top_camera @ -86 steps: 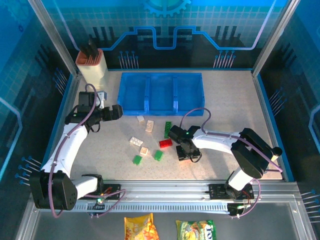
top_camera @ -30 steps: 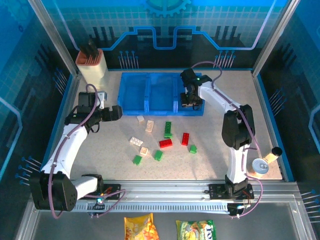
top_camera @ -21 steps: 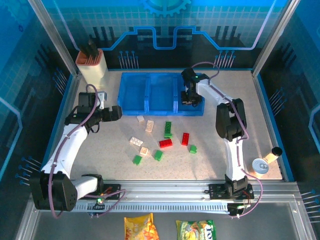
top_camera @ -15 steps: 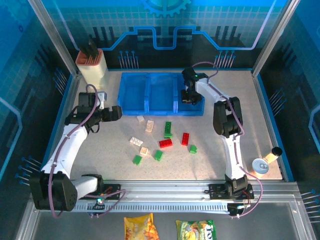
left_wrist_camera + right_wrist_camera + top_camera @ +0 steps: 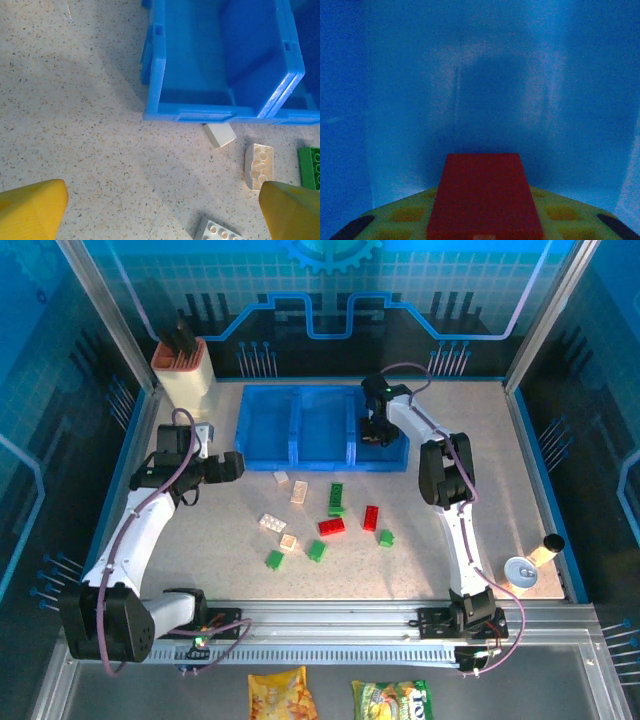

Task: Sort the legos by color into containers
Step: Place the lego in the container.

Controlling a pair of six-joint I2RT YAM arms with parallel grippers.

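Observation:
The containers are three joined blue bins (image 5: 320, 425) at the back of the table. My right gripper (image 5: 375, 436) reaches down into the right-hand bin, shut on a red lego (image 5: 485, 195) held just above the bin's blue floor (image 5: 485, 75). Loose legos lie in front of the bins: two red (image 5: 371, 517) (image 5: 331, 526), several green (image 5: 336, 498) and several cream (image 5: 299, 491). My left gripper (image 5: 232, 465) hovers open left of them, its yellow fingertips (image 5: 30, 207) wide apart over bare table. Below it are the left bin (image 5: 225, 60) and cream legos (image 5: 258, 166).
A beige holder with an orange rim (image 5: 184, 375) stands at the back left. A small can (image 5: 520, 571) sits near the right front edge. Metal frame posts and blue walls enclose the table. Two snack packets (image 5: 282, 695) lie below the front rail.
My right arm lifted a red lego off the table and carried it back into the right-hand bin; in the last second only its elbow shifted. The left arm stayed still.

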